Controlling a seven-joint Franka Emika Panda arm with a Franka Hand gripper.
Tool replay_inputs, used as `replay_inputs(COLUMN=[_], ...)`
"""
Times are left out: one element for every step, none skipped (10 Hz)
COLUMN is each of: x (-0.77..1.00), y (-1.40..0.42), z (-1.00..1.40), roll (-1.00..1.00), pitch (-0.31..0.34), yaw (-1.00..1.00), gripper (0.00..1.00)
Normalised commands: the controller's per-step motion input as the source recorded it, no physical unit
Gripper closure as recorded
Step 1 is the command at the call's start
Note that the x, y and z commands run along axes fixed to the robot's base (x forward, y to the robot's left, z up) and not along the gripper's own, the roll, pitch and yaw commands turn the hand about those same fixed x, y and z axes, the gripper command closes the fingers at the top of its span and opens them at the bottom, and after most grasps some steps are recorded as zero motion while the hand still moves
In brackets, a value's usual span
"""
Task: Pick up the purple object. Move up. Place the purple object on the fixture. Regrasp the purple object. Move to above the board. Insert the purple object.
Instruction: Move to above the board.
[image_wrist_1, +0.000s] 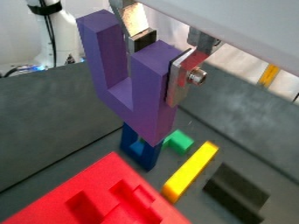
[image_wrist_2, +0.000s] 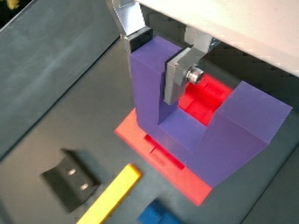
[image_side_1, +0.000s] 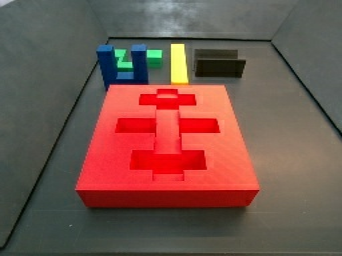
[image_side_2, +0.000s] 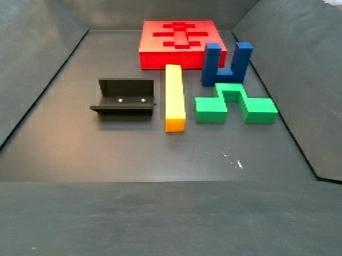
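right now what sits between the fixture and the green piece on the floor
The yellow bar lies lengthwise between the fixture and the green piece, seen in a side view. The end effector holds the purple object, seen only in wrist views.

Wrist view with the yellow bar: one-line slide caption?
Gripper holds the purple object aloft by one prong, above the board, blue block, yellow bar and fixture.

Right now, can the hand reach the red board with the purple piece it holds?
Probably yes: the hand, shut on the purple object, hangs high, out of both side views, and nothing lies on the board.
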Motion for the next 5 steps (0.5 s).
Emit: replay_inputs(x=[-0.08, -0.07, -0.06, -0.05, -0.03], y=[0.02, 0.04, 0.04, 0.02, 0.02], z=[0.00, 0.01, 0.00, 0.00, 0.00], roll=[-1.00, -0.89, -0.66, -0.44, -0.29], pitch=[-0.035, -0.050, -0.055, -0.051, -0.039], yaw=[-0.02, -0.02, -0.01, -0.01, -0.01], gripper=[1.00, 1.00, 1.00, 1.00, 1.00])
